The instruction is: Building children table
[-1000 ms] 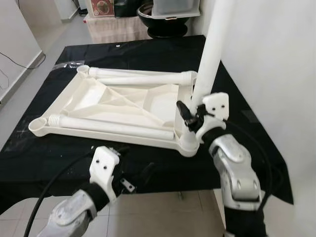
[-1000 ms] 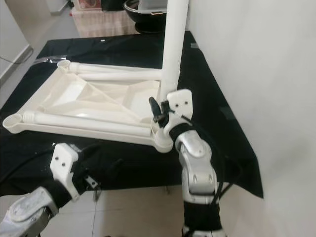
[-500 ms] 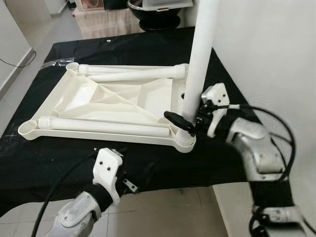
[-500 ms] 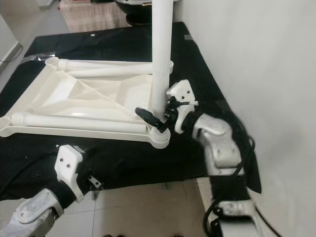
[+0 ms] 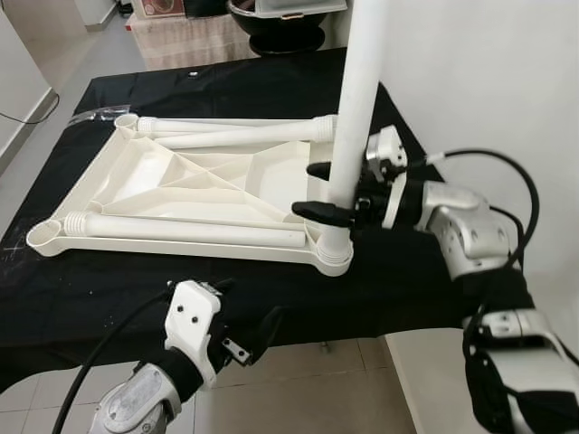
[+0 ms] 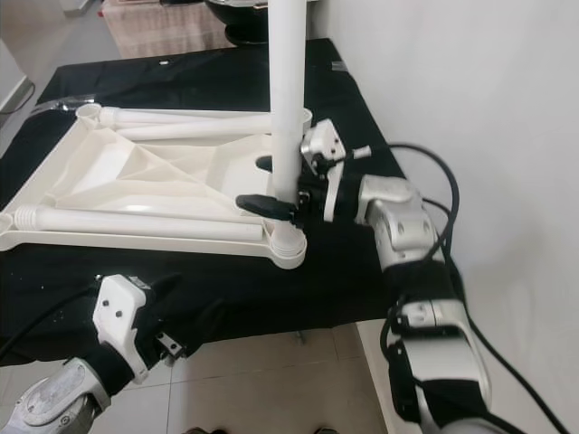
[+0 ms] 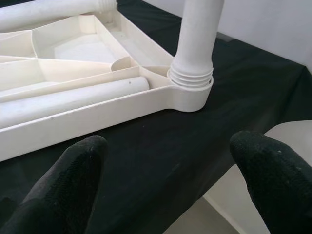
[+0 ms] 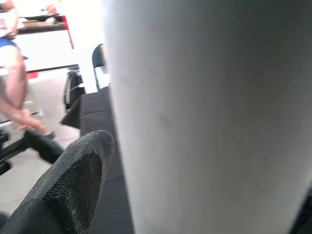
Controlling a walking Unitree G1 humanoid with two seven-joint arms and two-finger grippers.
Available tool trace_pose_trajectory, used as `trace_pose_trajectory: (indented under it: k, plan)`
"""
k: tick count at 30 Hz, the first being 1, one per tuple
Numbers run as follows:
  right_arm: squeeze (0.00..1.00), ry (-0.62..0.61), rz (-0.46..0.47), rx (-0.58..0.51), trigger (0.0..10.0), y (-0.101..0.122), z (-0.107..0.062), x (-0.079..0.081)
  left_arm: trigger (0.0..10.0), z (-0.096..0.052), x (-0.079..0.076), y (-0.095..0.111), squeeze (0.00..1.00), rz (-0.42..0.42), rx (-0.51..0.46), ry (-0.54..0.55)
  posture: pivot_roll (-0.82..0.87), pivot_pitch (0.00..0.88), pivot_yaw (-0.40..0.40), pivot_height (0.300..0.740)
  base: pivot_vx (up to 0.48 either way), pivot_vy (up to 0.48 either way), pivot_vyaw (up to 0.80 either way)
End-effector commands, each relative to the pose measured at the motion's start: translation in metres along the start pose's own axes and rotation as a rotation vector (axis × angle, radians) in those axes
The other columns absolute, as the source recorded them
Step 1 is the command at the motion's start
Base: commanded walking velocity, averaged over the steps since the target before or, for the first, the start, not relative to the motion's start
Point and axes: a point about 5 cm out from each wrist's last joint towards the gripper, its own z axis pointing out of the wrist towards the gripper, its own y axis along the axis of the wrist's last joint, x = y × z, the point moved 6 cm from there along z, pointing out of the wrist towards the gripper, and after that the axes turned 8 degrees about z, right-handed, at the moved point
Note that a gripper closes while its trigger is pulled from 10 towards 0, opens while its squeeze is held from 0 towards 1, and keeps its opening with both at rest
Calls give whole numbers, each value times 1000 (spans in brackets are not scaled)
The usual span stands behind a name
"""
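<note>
White ribbed-plastic leg (image 5: pixel 357 108) upright in tabletop (image 5: pixel 181 190) corner socket, right tool (image 5: pixel 318 192) gripping it.

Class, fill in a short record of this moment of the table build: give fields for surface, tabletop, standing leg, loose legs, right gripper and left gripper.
surface: black cloth
tabletop: white plastic tabletop, lying underside up on the cloth
standing leg: white leg, upright in the near right corner socket
loose legs: three lying inside the tabletop
right gripper: right gripper, fingers either side of the standing leg
left gripper: left gripper, open, off the cloth's near edge, holding nothing
</note>
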Motion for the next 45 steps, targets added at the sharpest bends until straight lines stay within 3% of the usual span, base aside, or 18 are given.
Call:
trace_pose_trajectory:
  k: [1,11,17,20,21,22,23,24,25,26,29,33,34,35,37,38,43,45]
  plan:
    - [0,104,7,10,0,-2,3,7,10000,-4,3,-3,0,13,28,10,97,219,43,740,0,0,0]
    - [0,160,-3,30,0,-3,-6,7,10000,-3,3,-3,0,13,31,8,80,212,50,740,0,0,0]
    - [0,124,-97,87,0,-16,-21,21,10000,1,3,-2,0,12,21,5,52,205,40,740,0,0,0]
    - [0,-34,-100,92,0,-32,-19,32,10000,2,4,-2,0,12,16,4,35,205,29,740,0,0,0]
    - [0,-299,-66,88,0,-49,-10,27,10000,3,5,-2,0,13,14,4,31,205,25,740,0,0,0]
    - [0,-299,-66,88,0,-49,-10,27,10000,3,5,-2,0,13,14,4,31,205,25,740,0,0,0]
    - [0,-687,26,52,0,-65,-20,16,10000,4,7,-2,0,14,13,6,20,207,33,740,0,0,0]
    - [0,-687,26,52,0,-65,-20,16,10000,4,7,-2,0,14,13,6,20,207,33,740,0,0,0]
    - [0,-901,79,72,0,-84,-32,25,10000,5,9,-2,0,16,12,10,15,207,40,740,0,0,0]
    - [0,-990,118,72,0,-93,-31,33,10000,7,11,-2,0,17,8,11,7,193,50,740,0,0,0]
    - [0,-966,134,64,0,-96,-18,42,10000,10,12,-2,0,19,4,12,7,193,50,740,0,0,0]
    - [0,-949,97,49,0,-89,-12,28,10000,14,12,-1,0,25,-5,0,1,168,45,740,0,0,0]
    - [0,-948,87,44,2431,-86,-11,22,10000,16,12,-1,0,28,-9,-5,2,167,42,740,0,0,0]
    - [0,-943,81,24,10000,-79,-11,19,10000,17,13,0,0,29,-12,2,0,167,41,740,0,0,0]
    - [0,-918,90,3,10000,-74,-10,18,10000,17,14,0,0,27,-14,10,1,167,40,740,0,0,0]
    - [1000,-855,116,-24,10000,-67,-3,23,10000,17,14,-1,0,23,-14,16,6,168,36,740,0,0,0]
    - [1000,-558,63,-86,10000,-37,14,34,10000,16,8,-1,0,7,-14,13,10,173,26,740,0,0,0]
    - [1000,-520,44,-80,10000,-35,14,35,10000,15,7,-2,0,6,-14,11,10,173,26,740,0,0,0]
